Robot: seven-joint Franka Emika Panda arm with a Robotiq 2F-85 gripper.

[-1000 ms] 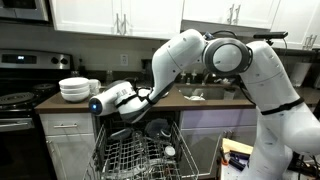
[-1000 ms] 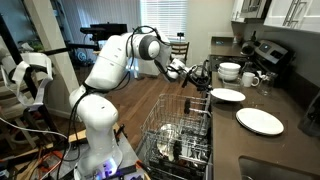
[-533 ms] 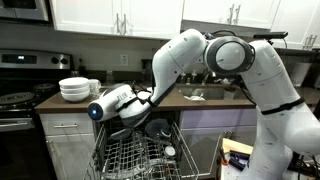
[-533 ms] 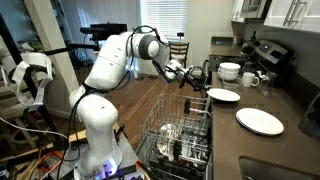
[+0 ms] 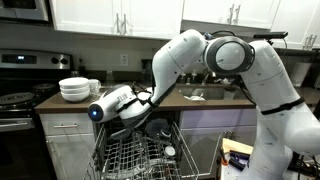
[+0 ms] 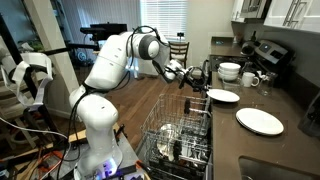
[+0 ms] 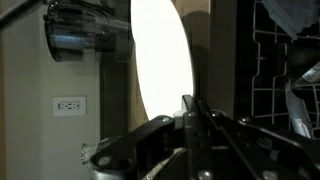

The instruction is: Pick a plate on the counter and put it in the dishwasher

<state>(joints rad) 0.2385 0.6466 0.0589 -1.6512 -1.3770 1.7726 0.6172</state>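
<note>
In the wrist view my gripper [image 7: 190,102] is shut on the rim of a round white plate [image 7: 160,60], held on edge. In both exterior views the gripper [image 5: 140,116] [image 6: 196,76] hangs just above the dishwasher's pulled-out upper wire rack [image 5: 135,155] [image 6: 180,128], in front of the dark brown counter [image 5: 200,100]. The held plate is easy to make out in the second exterior view. One more white plate lies flat on the counter [image 6: 285,105].
A stack of white bowls [image 5: 72,89] [image 6: 230,70] and a mug [image 6: 250,79] stand on the counter near the stove [image 5: 20,100]. The rack holds some dishes. The robot's base and cables [image 6: 95,150] stand beside the open dishwasher.
The gripper with the plate has sunk slightly toward the rack; nothing else has moved.
</note>
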